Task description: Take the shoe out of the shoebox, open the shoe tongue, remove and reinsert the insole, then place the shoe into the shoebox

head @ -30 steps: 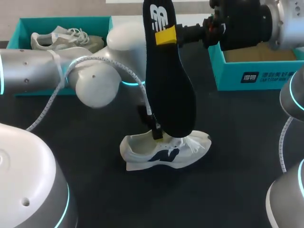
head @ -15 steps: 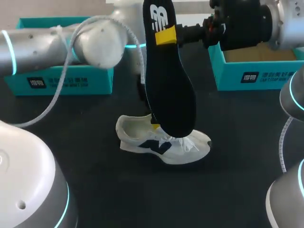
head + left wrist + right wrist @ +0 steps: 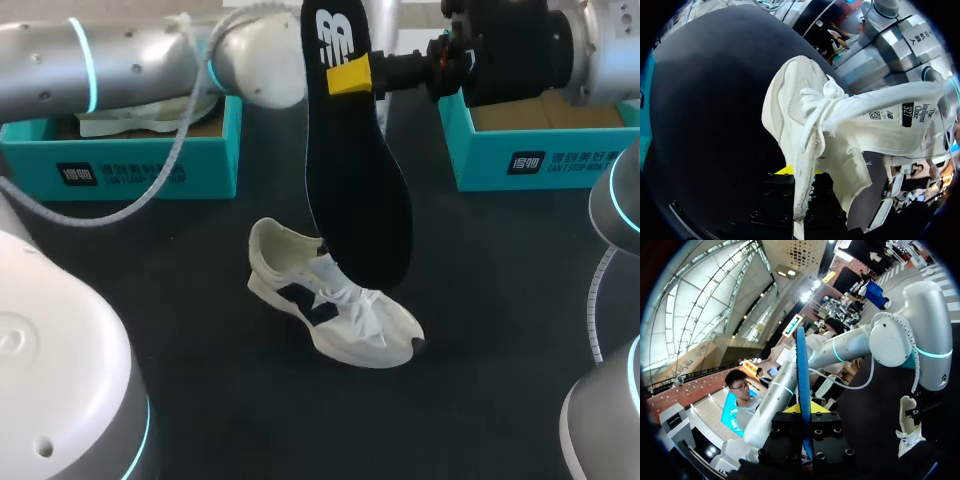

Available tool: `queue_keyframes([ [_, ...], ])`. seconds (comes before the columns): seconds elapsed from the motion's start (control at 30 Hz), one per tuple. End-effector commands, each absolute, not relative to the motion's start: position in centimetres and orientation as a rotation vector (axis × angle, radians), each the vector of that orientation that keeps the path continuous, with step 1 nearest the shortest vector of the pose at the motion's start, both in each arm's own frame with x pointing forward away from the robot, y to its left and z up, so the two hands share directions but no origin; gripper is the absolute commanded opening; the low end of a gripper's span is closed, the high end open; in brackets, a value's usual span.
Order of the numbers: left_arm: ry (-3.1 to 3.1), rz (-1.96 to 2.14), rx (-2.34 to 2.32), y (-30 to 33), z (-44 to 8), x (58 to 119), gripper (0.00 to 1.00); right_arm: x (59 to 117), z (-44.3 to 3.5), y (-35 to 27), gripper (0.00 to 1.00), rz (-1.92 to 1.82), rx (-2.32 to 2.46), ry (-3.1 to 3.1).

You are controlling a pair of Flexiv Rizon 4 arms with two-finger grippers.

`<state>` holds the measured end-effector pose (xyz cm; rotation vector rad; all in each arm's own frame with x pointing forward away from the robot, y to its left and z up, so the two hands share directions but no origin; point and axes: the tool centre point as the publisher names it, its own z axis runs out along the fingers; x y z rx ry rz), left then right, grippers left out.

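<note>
My right gripper (image 3: 350, 75) is high over the table's middle, shut on the heel end of a black insole (image 3: 358, 190) that hangs down in front of the shoe. In the right wrist view the insole (image 3: 802, 370) stands edge-on between the yellow tips of that gripper (image 3: 804, 410). The white shoe (image 3: 335, 305) with dark side marks is held a little over the black table, toe toward the front right. My left arm (image 3: 150, 60) comes in along the back; its gripper is hidden behind the insole. In the left wrist view, my left gripper (image 3: 800, 175) is shut on the shoe's (image 3: 795, 105) tongue (image 3: 880, 117).
A teal shoebox (image 3: 130, 165) at the back left holds paper and another pale shoe. A second teal shoebox (image 3: 535, 155) stands at the back right, under my right arm. Bare black table lies in front of the shoe.
My left arm swung toward the back of the table. The shoe turned with it, its toe swinging from the right toward the front right. The right gripper and insole stayed still.
</note>
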<state>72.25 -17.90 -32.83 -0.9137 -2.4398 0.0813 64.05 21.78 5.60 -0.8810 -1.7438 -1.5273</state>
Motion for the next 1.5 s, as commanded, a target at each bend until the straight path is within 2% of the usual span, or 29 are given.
queue_keyframes([
  [0.03, -1.963, -0.192, -1.285, -18.7, -32.7, 72.7, 0.00, 64.2, 5.7, 22.2, 0.00, -1.523, -0.886, -1.746],
  [0.23, -1.963, -0.192, -1.285, -18.7, -32.7, 72.7, 0.00, 64.2, 5.7, 22.2, 0.00, -1.523, -0.886, -1.746],
  [0.83, -1.907, -0.435, -1.545, -21.8, -34.3, 77.9, 0.00, 64.2, 5.7, 22.2, 0.00, -1.523, -0.886, -1.746],
  [1.5, -1.894, -0.531, -1.611, -22.3, -37.8, 77.3, 0.00, 64.2, 5.7, 22.2, 0.00, -1.523, -0.886, -1.746],
])
